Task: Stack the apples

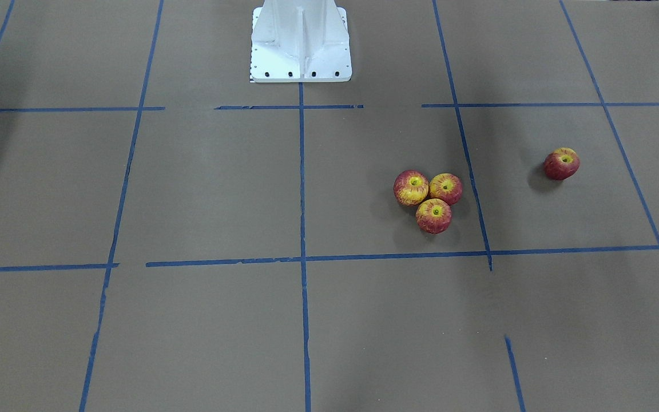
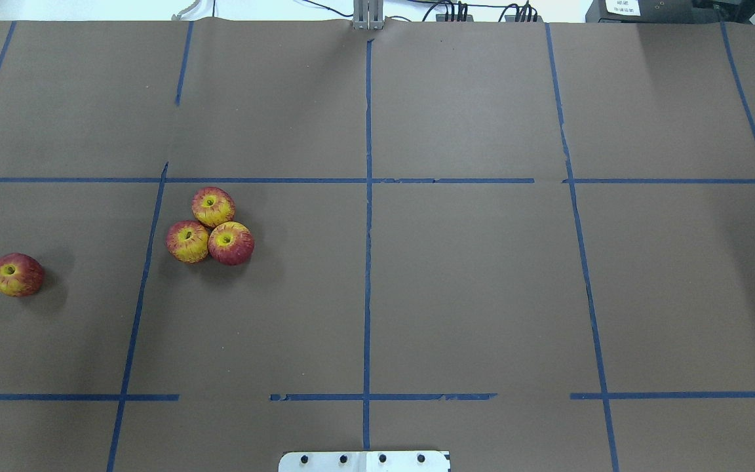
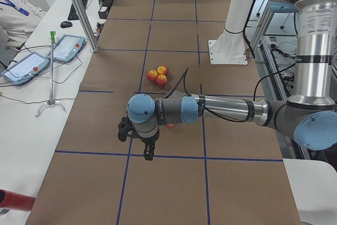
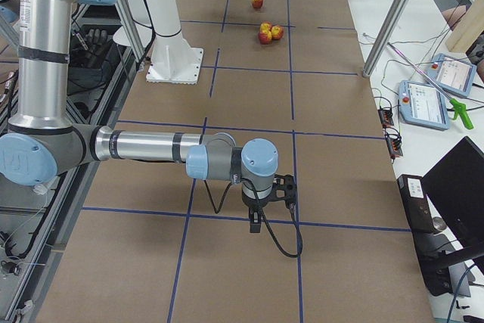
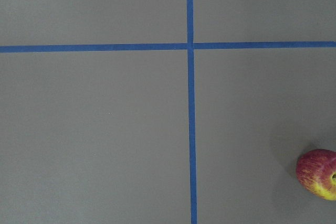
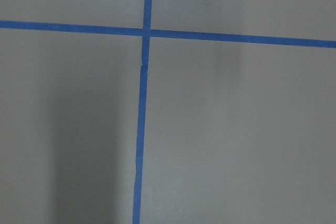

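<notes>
Three red-and-yellow apples sit touching in a cluster on the brown table: one (image 1: 411, 187), a second (image 1: 445, 188) and a third (image 1: 433, 216). The cluster also shows in the overhead view (image 2: 213, 206). A fourth apple (image 1: 562, 163) (image 2: 16, 275) lies alone toward the table's left end, and shows at the lower right edge of the left wrist view (image 5: 318, 173). My left gripper (image 3: 138, 143) hangs over the table near this lone apple. My right gripper (image 4: 272, 200) hangs over the far right part of the table. Both show only in side views; I cannot tell whether they are open or shut.
The white robot base (image 1: 301, 46) stands at the middle of the table's robot side. Blue tape lines (image 2: 367, 262) divide the brown surface into squares. A side bench with tablets (image 3: 66, 48) and a metal post (image 3: 79, 9) runs along the operators' side.
</notes>
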Robot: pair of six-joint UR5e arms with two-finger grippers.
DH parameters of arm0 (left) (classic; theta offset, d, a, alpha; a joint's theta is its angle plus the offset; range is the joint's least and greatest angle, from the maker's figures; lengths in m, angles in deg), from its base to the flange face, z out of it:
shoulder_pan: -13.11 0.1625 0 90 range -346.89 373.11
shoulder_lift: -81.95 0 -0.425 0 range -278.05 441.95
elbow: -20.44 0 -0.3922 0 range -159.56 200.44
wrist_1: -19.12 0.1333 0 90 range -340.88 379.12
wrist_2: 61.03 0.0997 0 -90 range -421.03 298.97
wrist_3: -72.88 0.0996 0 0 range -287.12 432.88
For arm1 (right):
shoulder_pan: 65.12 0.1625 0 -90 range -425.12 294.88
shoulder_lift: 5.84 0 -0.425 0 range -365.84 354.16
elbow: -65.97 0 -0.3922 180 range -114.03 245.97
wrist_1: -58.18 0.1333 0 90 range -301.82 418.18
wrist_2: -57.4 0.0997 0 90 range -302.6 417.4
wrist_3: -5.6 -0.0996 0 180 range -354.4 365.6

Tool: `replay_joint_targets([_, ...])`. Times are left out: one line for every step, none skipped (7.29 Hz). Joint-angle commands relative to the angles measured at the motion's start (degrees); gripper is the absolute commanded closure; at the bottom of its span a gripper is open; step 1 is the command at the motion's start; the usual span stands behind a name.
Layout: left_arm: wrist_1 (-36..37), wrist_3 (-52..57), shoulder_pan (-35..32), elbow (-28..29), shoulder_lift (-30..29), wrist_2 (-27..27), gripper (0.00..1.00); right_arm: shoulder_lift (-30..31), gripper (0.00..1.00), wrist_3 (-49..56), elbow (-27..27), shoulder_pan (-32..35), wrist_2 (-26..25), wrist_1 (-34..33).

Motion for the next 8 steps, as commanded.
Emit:
replay_joint_targets([0.7,-0.1,0.0,-2.0,-0.1,0.0,0.00,0.0,0.00,0.0,0.0,0.0,0.0,0.0])
replay_joint_targets([0.8,0.0,0.1,-2.5,-0.1,0.1,0.00,0.0,0.00,0.0,0.0,0.0,0.0,0.0])
replay_joint_targets([0.7,-0.5,0.1,-1.2,0.0,-0.8,0.00,0.0,0.00,0.0,0.0,0.0,0.0,0.0])
replay_joint_targets([-0.2,0.0,0.4,0.2,-0.5,-0.3,0.00,0.0,0.00,0.0,0.0,0.0,0.1,0.0])
replay_joint_targets([-2.5,0.0,1.5,1.6,0.2,-0.9,0.00,0.0,0.00,0.0,0.0,0.0,0.0,0.0])
replay_joint_targets([-6.0,-3.7,7.8,0.2,0.3,-3.1,0.00,0.0,0.00,0.0,0.0,0.0,0.0,0.0])
replay_joint_targets([-6.9,-9.9,16.1,-0.2,-0.4,-3.9,0.00,0.0,0.00,0.0,0.0,0.0,0.0,0.0])
replay_joint_targets([-9.9,-13.2,18.2,-1.7,-0.6,-3.9,0.00,0.0,0.00,0.0,0.0,0.0,0.0,0.0])
